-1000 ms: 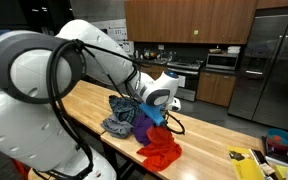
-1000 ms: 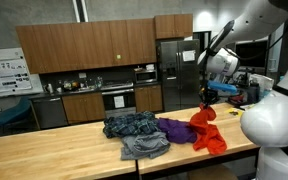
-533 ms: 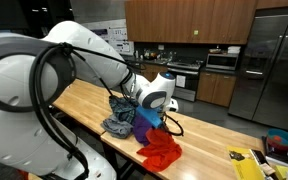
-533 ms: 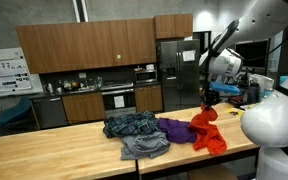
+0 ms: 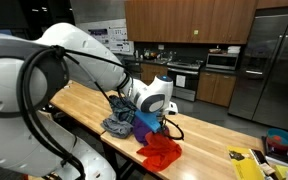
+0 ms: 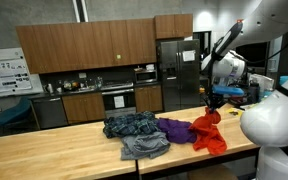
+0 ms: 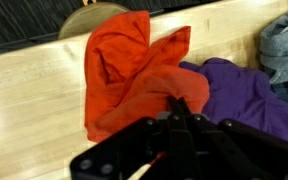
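Kitchen: dark-wood cabinets (image 6: 84, 45) on back wall, steel fridge (image 6: 172, 65) right of ctr, oven (image 6: 117, 100) under the cabinets, all bg in an exterior view.
Surface: long butcher-block counter (image 6: 44, 150) across btm of frame. Pale wood, also fills left side of wrist view.
Claw: gripper (image 6: 212, 103) clenched, jaws pinched together on a raised fold of red cloth (image 6: 209, 135). Points down over right end of the clothes row. In wrist view it enters from btm ctr (image 7: 181, 112), black fingers meeting on the fabric.
Held item: red cloth is crumpled, at right of frame in an exterior view. Top (image 7: 124, 70) is drawn up in a peak to the gripper, rest lies on the wood. Wrist view: spreads from upper ctr down to the fingers.
Neighbour: purple cloth (image 6: 176, 129), touching red cloth, just left of it in that frame. Wrist view: right of ctr (image 7: 239, 95), edge against the red.
Further along: clothes pile (image 6: 134, 128), grey-blue, bunched, touching purple cloth on the side away from red cloth. Wrist view shows only a bit, upper right corner (image 7: 284, 45).
Row: clothes pile, purple cloth, red cloth, each touching the next, mid-counter.
Arm: white arm (image 5: 44, 80) fills left half of frame in an exterior view, close to lens, reaching toward ctr where the clothes lie.
Extras: yellow items (image 5: 246, 165) and teal container (image 5: 281, 140) in lower right corner, well apart from the clothes.
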